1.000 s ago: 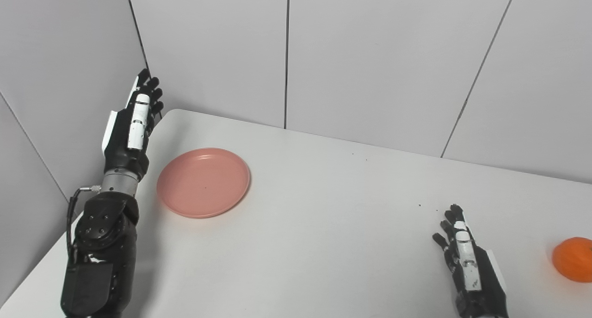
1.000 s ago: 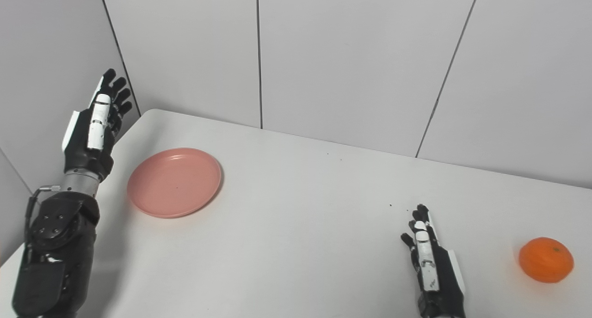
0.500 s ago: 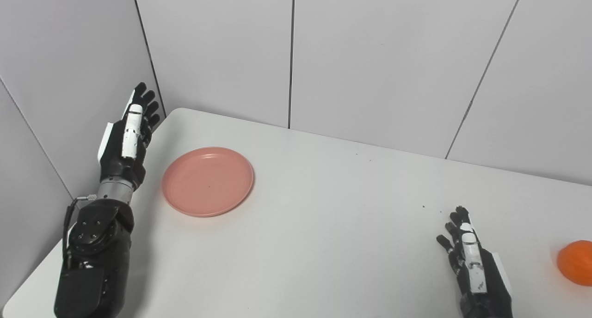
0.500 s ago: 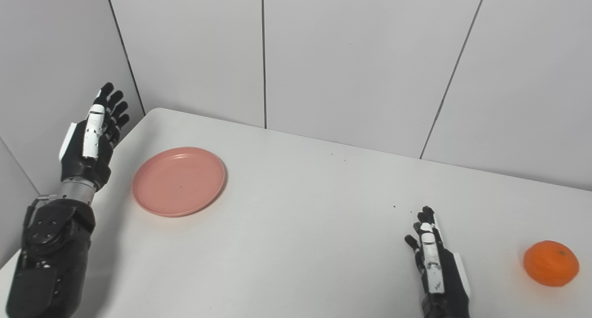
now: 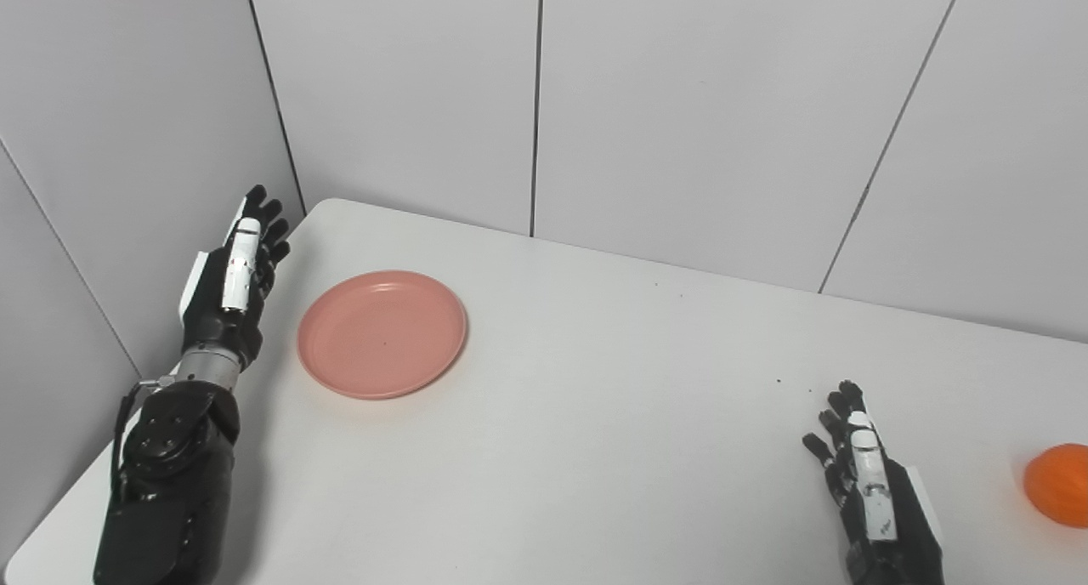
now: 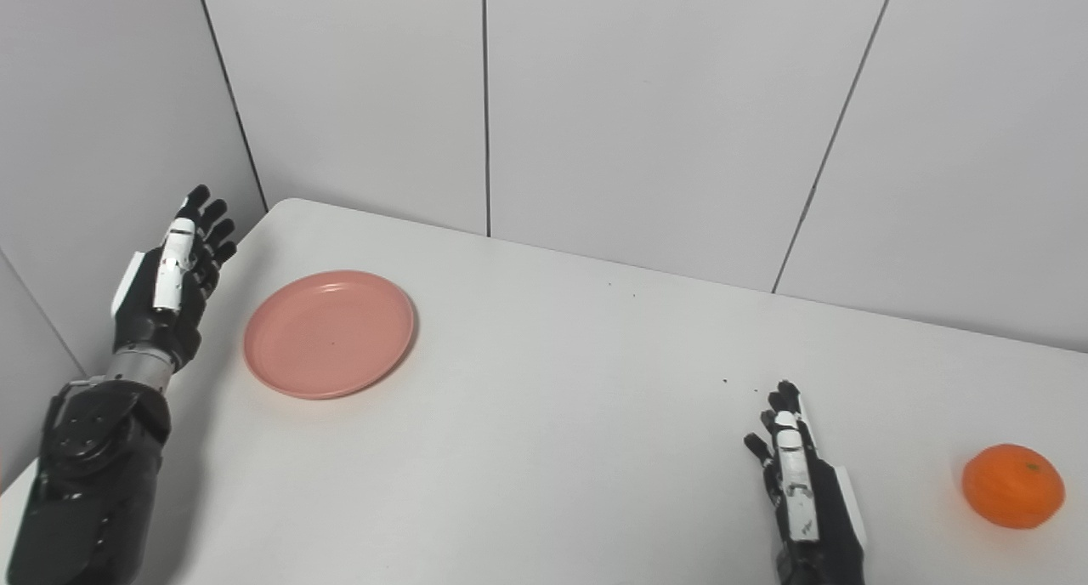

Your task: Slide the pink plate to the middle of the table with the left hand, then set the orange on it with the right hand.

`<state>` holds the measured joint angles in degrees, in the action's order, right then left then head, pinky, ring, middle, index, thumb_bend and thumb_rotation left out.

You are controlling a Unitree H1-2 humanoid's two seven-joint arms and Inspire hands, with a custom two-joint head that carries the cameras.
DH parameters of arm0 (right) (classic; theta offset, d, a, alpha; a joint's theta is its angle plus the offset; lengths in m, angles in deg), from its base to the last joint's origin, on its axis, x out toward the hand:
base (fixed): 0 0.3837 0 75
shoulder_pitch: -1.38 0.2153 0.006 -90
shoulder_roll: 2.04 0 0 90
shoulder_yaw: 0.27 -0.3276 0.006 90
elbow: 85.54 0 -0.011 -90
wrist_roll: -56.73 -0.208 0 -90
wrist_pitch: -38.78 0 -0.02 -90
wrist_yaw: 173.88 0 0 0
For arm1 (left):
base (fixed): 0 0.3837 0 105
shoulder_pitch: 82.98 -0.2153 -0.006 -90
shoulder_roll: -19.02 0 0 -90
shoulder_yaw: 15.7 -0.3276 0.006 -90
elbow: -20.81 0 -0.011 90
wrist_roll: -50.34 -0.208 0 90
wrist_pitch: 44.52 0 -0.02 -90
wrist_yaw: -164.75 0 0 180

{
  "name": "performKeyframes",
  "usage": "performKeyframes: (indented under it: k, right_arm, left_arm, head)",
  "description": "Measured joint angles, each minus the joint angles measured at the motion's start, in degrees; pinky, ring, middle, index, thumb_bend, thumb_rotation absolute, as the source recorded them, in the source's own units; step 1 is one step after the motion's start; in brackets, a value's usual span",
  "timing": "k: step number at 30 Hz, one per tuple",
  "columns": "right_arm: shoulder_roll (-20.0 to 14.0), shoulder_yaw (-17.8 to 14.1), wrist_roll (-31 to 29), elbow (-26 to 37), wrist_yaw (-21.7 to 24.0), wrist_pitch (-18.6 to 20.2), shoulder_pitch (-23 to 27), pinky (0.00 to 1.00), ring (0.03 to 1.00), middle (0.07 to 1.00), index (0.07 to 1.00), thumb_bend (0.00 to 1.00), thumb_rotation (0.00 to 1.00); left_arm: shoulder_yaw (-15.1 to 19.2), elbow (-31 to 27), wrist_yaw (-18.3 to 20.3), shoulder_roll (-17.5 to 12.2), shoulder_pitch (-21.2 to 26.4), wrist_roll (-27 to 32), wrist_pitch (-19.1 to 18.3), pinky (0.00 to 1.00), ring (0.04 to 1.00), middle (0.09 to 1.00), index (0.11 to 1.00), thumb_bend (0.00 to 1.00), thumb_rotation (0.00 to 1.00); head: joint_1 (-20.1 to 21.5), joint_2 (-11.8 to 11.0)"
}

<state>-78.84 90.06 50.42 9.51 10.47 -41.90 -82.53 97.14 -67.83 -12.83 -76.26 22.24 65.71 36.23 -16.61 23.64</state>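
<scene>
At the table's left edge: left hand (image 6: 166, 283), empty, fingers extended and slightly spread, palm turned toward the plate side, raised beside the rim rather than over it; a posture that suits pushing the dish sideways, judged as the approach to the slide, contact not yet made. Just beside it, apart from the fingers: pink plate (image 6: 330, 332), shallow, upright, nothing on it, lying flat on the left part of the white table (image 6: 552, 449), well short of the middle where the task wants it. Near front right of the table: right hand (image 6: 803, 500), empty, fingers straight and loosely parted, resting low by the surface, apparently waiting its turn. Further right, well apart from that hand: orange (image 6: 1012, 485), whole, sitting on the tabletop near the right edge, ungrasped, within likely reach once the plate is centred. Behind all: grey panelled walls (image 6: 646, 100).
</scene>
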Motion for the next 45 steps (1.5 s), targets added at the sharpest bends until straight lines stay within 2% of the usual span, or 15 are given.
performKeyframes:
  k: [11, 20, 27, 35, 38, 45]
  right_arm:
    - [-0.11, -0.04, 0.0, 0.08, 0.02, 0.1, -0.02, 1.0, 1.0, 1.0, 1.0, 0.16, 1.0]
    - [-0.17, -0.16, -0.12, 0.6, -0.01, 0.68, -0.2, 1.0, 1.0, 1.0, 1.0, 0.17, 1.0]
    - [-0.26, -0.63, -0.51, 0.73, 0.0, 0.98, -0.24, 1.0, 1.0, 1.0, 1.0, 0.18, 1.0]
    - [-0.31, -0.64, -0.49, 0.76, -0.05, 1.03, -0.32, 1.0, 1.0, 1.0, 1.0, 0.17, 1.0]
    - [-0.29, -0.65, -0.5, 0.88, -0.15, 1.19, -0.35, 1.0, 1.0, 1.0, 1.0, 0.17, 1.0]
    - [-0.28, -0.64, -0.5, 1.21, -0.4, 1.54, -0.45, 1.0, 1.0, 1.0, 1.0, 0.18, 1.0]
  left_arm:
    - [0.08, 2.81, -0.05, 0.03, -0.3, 0.64, 1.44, 0.98, 0.984, 0.982, 0.974, 0.3, 1.0]
    - [0.06, 8.14, 0.14, 0.11, -0.53, 0.83, 2.18, 1.0, 0.99, 0.994, 0.987, 0.31, 1.0]
    - [0.28, 12.27, 1.17, 0.12, -0.53, 3.18, 2.75, 1.0, 0.989, 0.992, 0.99, 0.3, 1.0]
    - [0.54, 15.59, 2.64, -0.29, 0.06, 5.61, 4.54, 1.0, 0.992, 0.99, 0.984, 0.33, 1.0]
    - [0.24, 17.77, 3.44, -0.78, 0.46, 5.64, 6.72, 0.99, 0.974, 0.969, 0.951, 0.35, 1.0]
    - [-0.22, 18.56, 3.06, -0.66, 1.53, 5.68, 6.48, 0.98, 0.964, 0.962, 0.954, 0.35, 1.0]
  head:
    - [-0.18, -0.09]
    - [-0.18, 0.09]
    - [-0.26, 0.18]
    - [-0.35, 0.35]
    - [-0.26, 0.53]
    - [-0.35, 0.53]
